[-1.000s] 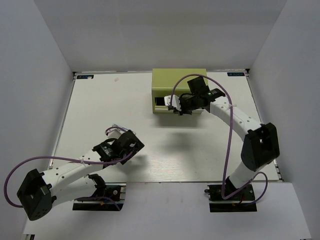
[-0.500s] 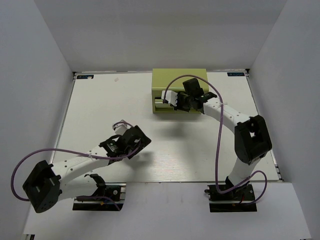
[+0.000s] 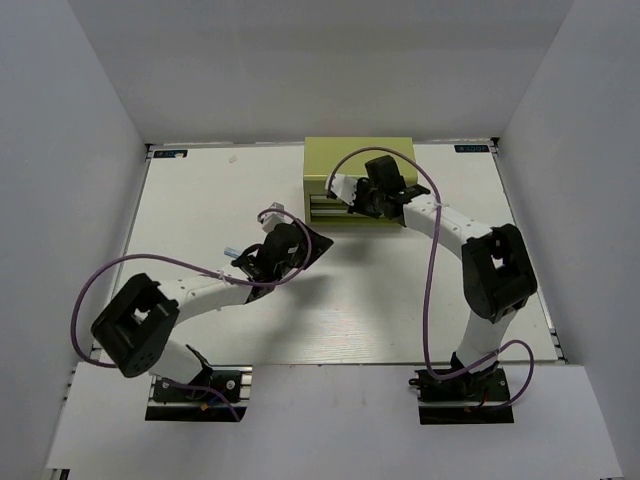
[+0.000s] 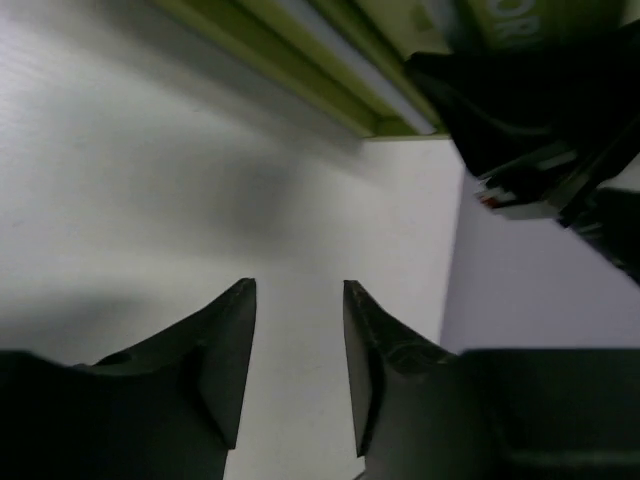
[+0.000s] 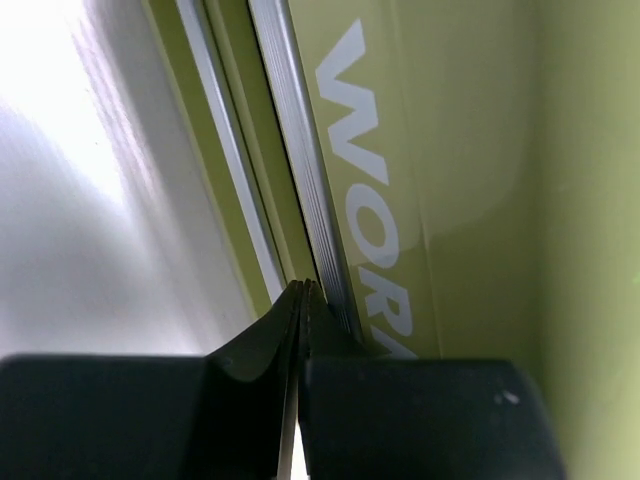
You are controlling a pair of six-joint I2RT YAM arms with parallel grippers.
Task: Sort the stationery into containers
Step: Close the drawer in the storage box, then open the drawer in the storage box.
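The container, an olive-green chest (image 3: 360, 157), stands at the back of the table with its front drawers pushed in. My right gripper (image 3: 352, 205) is shut and empty, its tips (image 5: 303, 285) pressed against a silver drawer rail on the chest front (image 5: 470, 150). My left gripper (image 3: 315, 243) hovers low over the white table, just left of the chest's front corner (image 4: 330, 60). It is open by a narrow gap (image 4: 297, 285) with only bare table between the fingers. No stationery shows clearly. A tiny pale bluish bit (image 3: 232, 252) beside the left arm is too small to identify.
The right arm's black wrist (image 4: 540, 110) sits close to the left gripper, just beyond it at the chest. White walls enclose the table on three sides. Purple cables (image 3: 430, 260) loop over both arms.
The chest drawer that stood open is now pushed in, with the shut right gripper against it. My left arm has swung up toward the chest, and its jaws have narrowed.
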